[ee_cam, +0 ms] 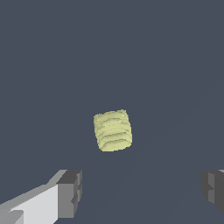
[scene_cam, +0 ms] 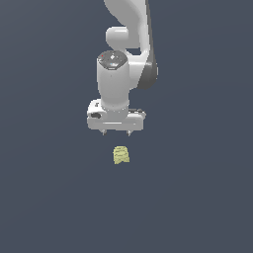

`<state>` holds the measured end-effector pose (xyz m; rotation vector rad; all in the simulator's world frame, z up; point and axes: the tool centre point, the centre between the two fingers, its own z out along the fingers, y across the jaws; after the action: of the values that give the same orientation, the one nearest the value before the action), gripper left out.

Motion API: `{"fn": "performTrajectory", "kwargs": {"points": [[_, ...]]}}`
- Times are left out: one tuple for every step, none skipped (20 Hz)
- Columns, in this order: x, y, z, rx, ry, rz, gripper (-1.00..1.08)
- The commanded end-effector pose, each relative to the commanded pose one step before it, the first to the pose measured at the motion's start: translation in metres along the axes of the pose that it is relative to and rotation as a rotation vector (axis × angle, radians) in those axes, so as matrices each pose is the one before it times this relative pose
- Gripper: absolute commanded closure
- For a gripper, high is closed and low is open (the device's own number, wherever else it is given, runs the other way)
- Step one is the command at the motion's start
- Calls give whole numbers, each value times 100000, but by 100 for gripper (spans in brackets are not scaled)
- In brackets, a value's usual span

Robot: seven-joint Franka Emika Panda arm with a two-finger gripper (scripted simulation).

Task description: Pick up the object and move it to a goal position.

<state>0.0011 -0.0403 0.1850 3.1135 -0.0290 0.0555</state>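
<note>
The end effector (scene_cam: 116, 132) hangs spread wide and empty above the object (scene_cam: 121, 154), which lies apart below it, so a slightly off-centre descent could nudge the small ridged lump aside.

I count one robot arm (scene_cam: 126, 59), white with a dark band at one joint, and it carries one gripper (scene_cam: 116, 132) at its lower end. That gripper has two fingers (ee_cam: 70, 192), one on each side, and the wrist view shows both of their grey tips with a wide gap between them. There is one object (scene_cam: 121, 155), a single pale yellow ridged lump; the wrist view shows the same one (ee_cam: 113, 130) and no second like it. Across that lump I can make out about five ridges, though they blur together. Under it all lies one plain dark grey floor (scene_cam: 44, 197).
</note>
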Motion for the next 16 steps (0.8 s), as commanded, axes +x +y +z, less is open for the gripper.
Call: {"fn": "performTrajectory", "kwargs": {"points": [[0, 1, 0, 0, 0, 0, -92], [41, 2, -51, -28, 128, 43, -92], [114, 15, -164, -81, 398, 144, -92], [187, 22, -265, -128, 638, 241, -92], [252, 33, -380, -174, 884, 359, -92], [289, 40, -468, -198, 1038, 472, -92], [234, 38, -427, -163, 880, 468, -92], [153, 31, -326, -111, 613, 394, -92], [78, 22, -213, -63, 352, 286, -92], [22, 11, -102, -25, 133, 157, -92], [-12, -19, -20, 0, 0, 0, -92], [-22, 15, 77, 20, -125, -54, -92], [-23, -16, 127, 30, -154, -205, -92], [-9, -26, 183, 38, -173, -320, -92], [4, -35, 236, 46, -188, -432, -92], [14, -44, 292, 56, -209, -544, -92]]}}
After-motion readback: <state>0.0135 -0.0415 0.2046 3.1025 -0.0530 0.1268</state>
